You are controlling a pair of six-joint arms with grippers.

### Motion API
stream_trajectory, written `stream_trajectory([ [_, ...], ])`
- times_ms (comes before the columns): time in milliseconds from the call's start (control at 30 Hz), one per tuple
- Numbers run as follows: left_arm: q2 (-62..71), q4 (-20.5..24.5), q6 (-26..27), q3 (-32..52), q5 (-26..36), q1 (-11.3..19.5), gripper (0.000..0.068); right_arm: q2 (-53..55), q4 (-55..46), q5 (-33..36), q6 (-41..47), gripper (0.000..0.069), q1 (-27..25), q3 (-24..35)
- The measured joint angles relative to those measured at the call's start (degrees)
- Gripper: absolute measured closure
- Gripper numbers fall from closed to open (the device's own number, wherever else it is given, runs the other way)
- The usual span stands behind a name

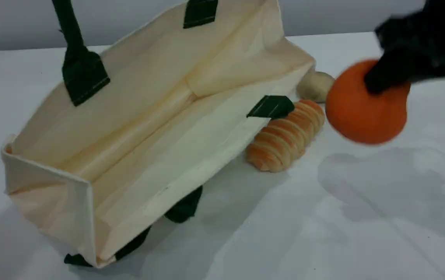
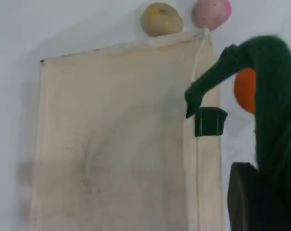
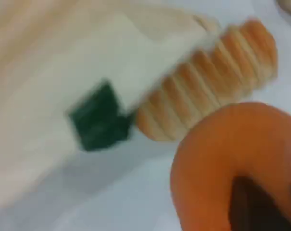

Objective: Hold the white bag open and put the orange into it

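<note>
While the right end effector (image 1: 386, 79) is clamped shut on the top of the orange (image 1: 366, 107), the fruit hangs clear of the surface (image 1: 362, 217), its shadow on the surface below it near the right edge. Motion blur on both; the grip points themselves are not resolvable.

Left end effector (image 2: 253, 197): closed on the dark green rope handle (image 2: 275, 96), which runs up taut from the bag's far wall, so the white bag (image 1: 148, 116) is propped with its mouth gaping. In the wrist view only one dark fingertip shows, so contact is judged from the taut handle and nothing more.

Key relation: bag mouth lies to the left of the carried orange, at about the same depth on the surface. Bag's long axis runs diagonally, from the near-left corner toward the far right. The near wall's top edge, with its green strap tab (image 1: 271, 105), stands between orange and opening.

Striped bread roll (image 1: 284, 136) lies against that wall, just beside the orange's path. Beige round item (image 1: 316, 85) beyond it. Pink fruit (image 2: 211, 12) beside that, seen in left wrist view only.

Judgement: right arm does the transfer: leftward, over the rim, then release.
</note>
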Motion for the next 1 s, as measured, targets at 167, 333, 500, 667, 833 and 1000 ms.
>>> stream_trajectory([
  [167, 0.0, -0.1, 0.4, 0.0, -0.1, 0.0, 0.0615, -8.6, 1.6, 5.6, 1.6, 0.0649, 0.0, 0.0],
  [333, 0.0, -1.3, 0.5, 0.0, -0.9, 0.0, 0.0615, -12.8, 6.6, 9.6, -0.3, 0.0649, 0.0, -0.1],
  [500, 0.0, -4.5, 2.3, 0.0, -0.8, 0.0, 0.0615, -12.5, 12.7, 11.0, -4.6, 0.0649, 3.7, -0.1],
  [667, 0.0, -4.9, 2.4, 0.0, 0.2, 0.0, 0.0615, -10.5, 20.0, 3.3, -9.1, 0.0649, 10.9, -0.1],
  [833, -0.1, -5.1, 2.4, 0.0, 0.4, 0.0, 0.0615, -5.6, 27.9, 1.0, -15.4, 0.0649, 15.5, -0.9],
  [1000, -0.1, -5.1, 2.7, 0.0, 0.4, 0.0, 0.0615, 0.6, 36.8, 1.7, -23.4, 0.0649, 18.3, -4.0],
])
